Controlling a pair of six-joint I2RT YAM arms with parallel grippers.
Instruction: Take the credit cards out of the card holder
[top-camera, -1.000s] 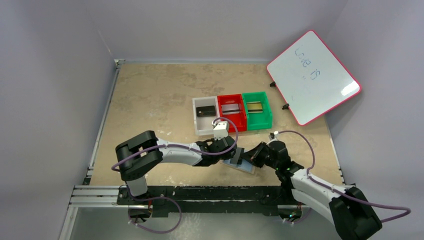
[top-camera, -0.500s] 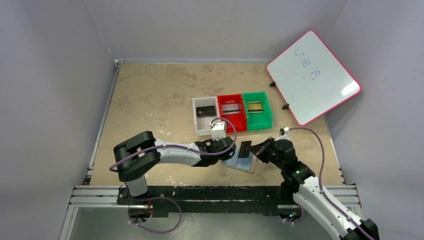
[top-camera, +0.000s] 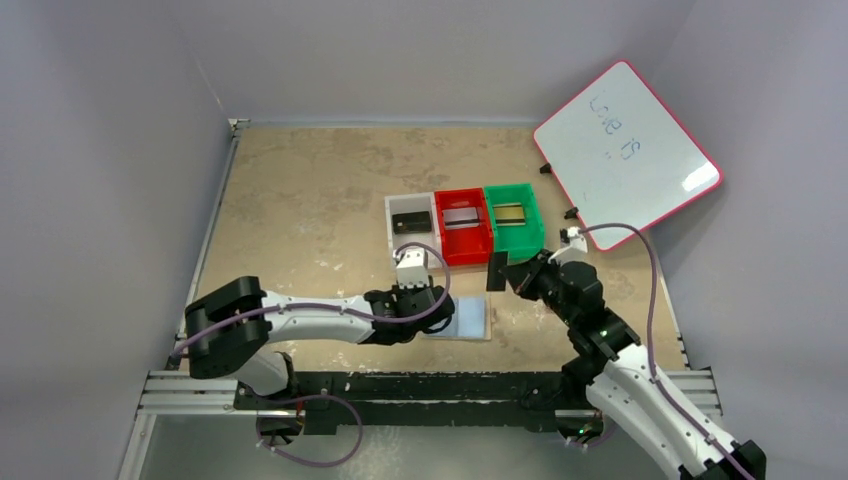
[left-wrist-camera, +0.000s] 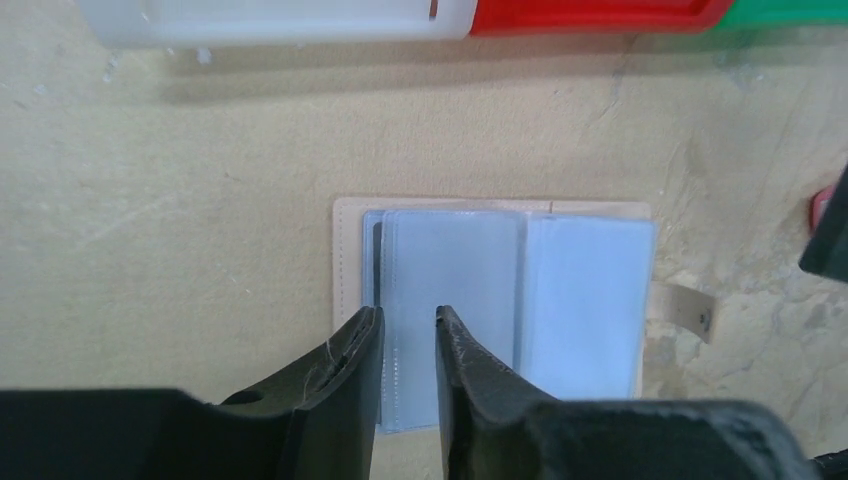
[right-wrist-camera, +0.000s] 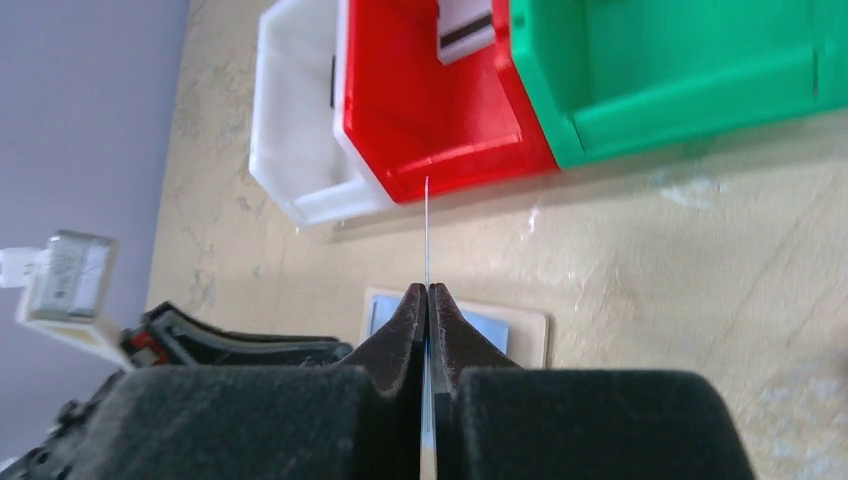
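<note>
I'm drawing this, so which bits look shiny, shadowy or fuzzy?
Top view: a bright glare patch near the whiteboard's right corner. Left wrist view: a soft shadow lies under the bins, the wallet's clear pockets look milky, and the left claw is dark. Right wrist view: the right claw is big, dark and a bit fuzzy, and its card, seen edge-on, is only a thin line.

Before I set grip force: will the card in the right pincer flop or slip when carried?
Probably stiff: the card stands straight, edge-on, out of the right pincer with no droop. Likely light: a pinch at one end carries it. So thin, it might pivot if bumped.
</note>
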